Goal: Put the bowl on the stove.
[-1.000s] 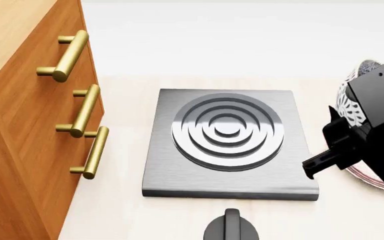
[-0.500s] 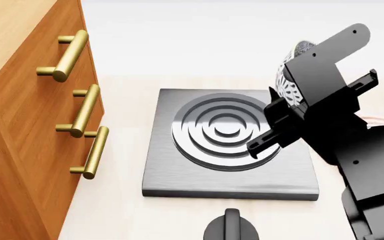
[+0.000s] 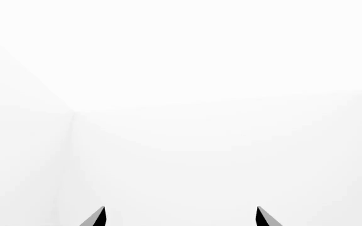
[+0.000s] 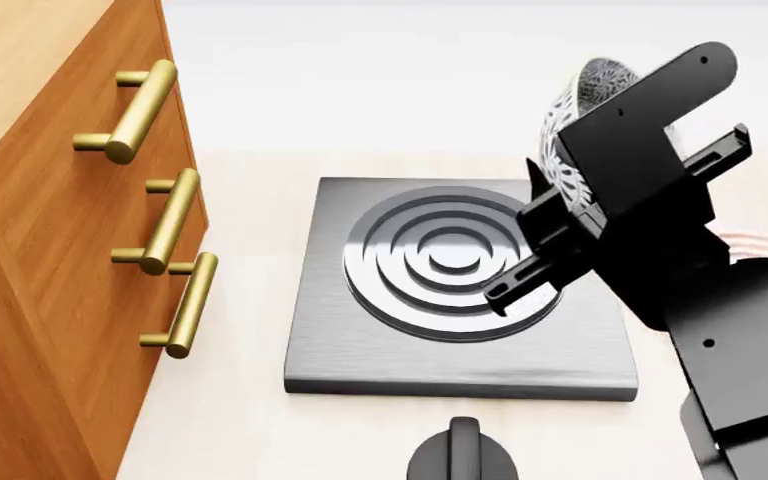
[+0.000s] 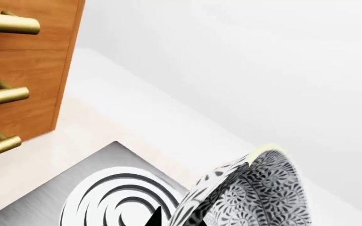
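We note right gripper (image 4: 598, 205) clamped on tilted bowl (image 4: 584, 110), held above stove (image 4: 357, 340), left gripper (image 3: 181, 217) fingers spread, empty.

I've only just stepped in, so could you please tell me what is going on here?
The right arm's pincer holds the patterned bowl tipped on its side in the air, above the far right part of the stove. The bowl is not set down yet. A round black knob sits in front of the stove, and wooden drawers stand to the left. The left pincer faces only blank white.
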Robot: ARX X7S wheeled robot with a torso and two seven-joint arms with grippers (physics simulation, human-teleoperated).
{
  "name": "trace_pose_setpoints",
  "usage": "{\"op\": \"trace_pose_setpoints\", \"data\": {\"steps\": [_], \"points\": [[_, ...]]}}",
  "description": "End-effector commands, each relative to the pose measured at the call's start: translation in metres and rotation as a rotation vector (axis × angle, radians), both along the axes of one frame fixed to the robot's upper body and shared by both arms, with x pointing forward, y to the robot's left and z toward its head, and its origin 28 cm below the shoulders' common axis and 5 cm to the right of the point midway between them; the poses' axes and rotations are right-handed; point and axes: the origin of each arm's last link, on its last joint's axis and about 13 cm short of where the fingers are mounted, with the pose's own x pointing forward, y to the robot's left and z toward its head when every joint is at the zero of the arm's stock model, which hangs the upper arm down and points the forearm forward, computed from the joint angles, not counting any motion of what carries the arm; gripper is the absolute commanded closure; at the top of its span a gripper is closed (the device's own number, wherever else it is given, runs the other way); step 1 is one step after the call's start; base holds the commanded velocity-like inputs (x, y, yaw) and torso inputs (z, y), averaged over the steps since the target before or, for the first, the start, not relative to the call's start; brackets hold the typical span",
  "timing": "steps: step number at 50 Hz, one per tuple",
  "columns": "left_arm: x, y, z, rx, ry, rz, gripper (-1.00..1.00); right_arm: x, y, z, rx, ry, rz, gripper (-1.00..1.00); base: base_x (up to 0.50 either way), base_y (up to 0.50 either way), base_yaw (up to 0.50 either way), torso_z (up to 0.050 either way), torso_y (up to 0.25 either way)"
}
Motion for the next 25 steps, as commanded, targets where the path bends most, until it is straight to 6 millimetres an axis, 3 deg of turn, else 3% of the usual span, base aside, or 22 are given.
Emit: {"op": "trace_pose_setpoints", "data": {"steps": [1,4,13,19,25], "points": [[0.002,0.001,0.002,0.012,-0.041,0.005,-1.0,0.017,0.007,0.003,-0.054,-0.03,0.057,1.0,0.0,0.0,0.0,0.0,0.0],[0.003,0.001,0.001,0.011,-0.038,0.005,-1.0,0.039,0.01,0.0,-0.158,-0.074,0.026,1.0,0.0,0.0,0.0,0.0,0.0],[0.003,0.001,0.001,0.011,-0.037,0.006,-1.0,0.084,0.025,0.004,-0.193,-0.089,0.049,1.0,0.0,0.0,0.0,0.0,0.001],[0.003,0.001,0.0,0.008,-0.036,0.006,-1.0,0.102,0.035,0.012,-0.207,-0.085,0.076,1.0,0.0,0.0,0.0,0.0,0.0],[0.004,0.001,0.0,0.007,-0.035,0.005,-1.0,0.103,0.045,0.016,-0.217,-0.057,0.113,1.0,0.0,0.0,0.0,0.0,0.002]]}}
